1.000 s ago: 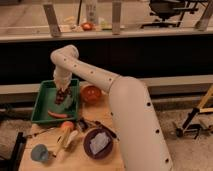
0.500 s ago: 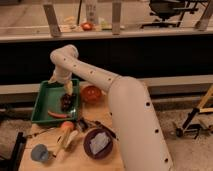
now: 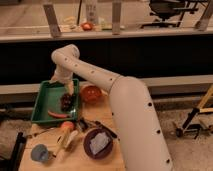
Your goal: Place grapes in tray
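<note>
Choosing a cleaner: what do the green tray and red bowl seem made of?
The green tray looks like matte plastic: even colour, moulded raised walls. The red bowl beside it is probably plastic too, evenly coloured, though ceramic is possible. The gripper hangs above the tray, over the grapes.
</note>
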Action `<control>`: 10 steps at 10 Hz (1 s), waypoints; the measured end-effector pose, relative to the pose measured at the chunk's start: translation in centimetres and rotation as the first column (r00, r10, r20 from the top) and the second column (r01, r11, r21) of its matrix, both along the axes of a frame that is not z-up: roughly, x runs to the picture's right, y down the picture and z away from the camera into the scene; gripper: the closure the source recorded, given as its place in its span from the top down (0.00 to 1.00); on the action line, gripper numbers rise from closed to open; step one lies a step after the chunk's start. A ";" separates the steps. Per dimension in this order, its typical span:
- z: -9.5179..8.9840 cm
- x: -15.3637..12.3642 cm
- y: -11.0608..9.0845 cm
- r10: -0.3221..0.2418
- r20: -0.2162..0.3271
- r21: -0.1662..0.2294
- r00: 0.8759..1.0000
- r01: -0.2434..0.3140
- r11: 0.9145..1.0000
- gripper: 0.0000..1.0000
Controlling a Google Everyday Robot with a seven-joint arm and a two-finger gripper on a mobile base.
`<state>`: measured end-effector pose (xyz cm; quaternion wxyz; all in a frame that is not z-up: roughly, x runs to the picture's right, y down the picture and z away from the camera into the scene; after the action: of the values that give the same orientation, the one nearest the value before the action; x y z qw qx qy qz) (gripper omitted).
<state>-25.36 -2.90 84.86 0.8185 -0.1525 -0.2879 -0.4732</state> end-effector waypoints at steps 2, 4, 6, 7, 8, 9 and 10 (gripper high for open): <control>-0.1 0.0 -0.1 -0.003 -0.005 -0.003 1.000 0.003 1.000 0.80; -0.2 0.2 -0.3 -0.005 -0.011 -0.007 1.000 0.004 1.000 0.80; -0.2 0.6 -0.5 -0.009 -0.016 -0.008 1.000 0.009 1.000 0.80; -0.2 0.6 -0.5 -0.013 -0.016 -0.009 1.000 0.013 1.000 0.80; -0.2 0.5 -0.5 -0.019 -0.015 -0.008 1.000 0.019 1.000 0.80; -0.3 0.5 -0.5 -0.022 -0.016 -0.008 1.000 0.022 1.000 0.80; -0.3 0.6 -0.5 -0.025 -0.016 -0.008 1.000 0.024 1.000 0.80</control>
<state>-24.78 -3.38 84.59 0.8143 -0.1631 -0.2813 -0.4808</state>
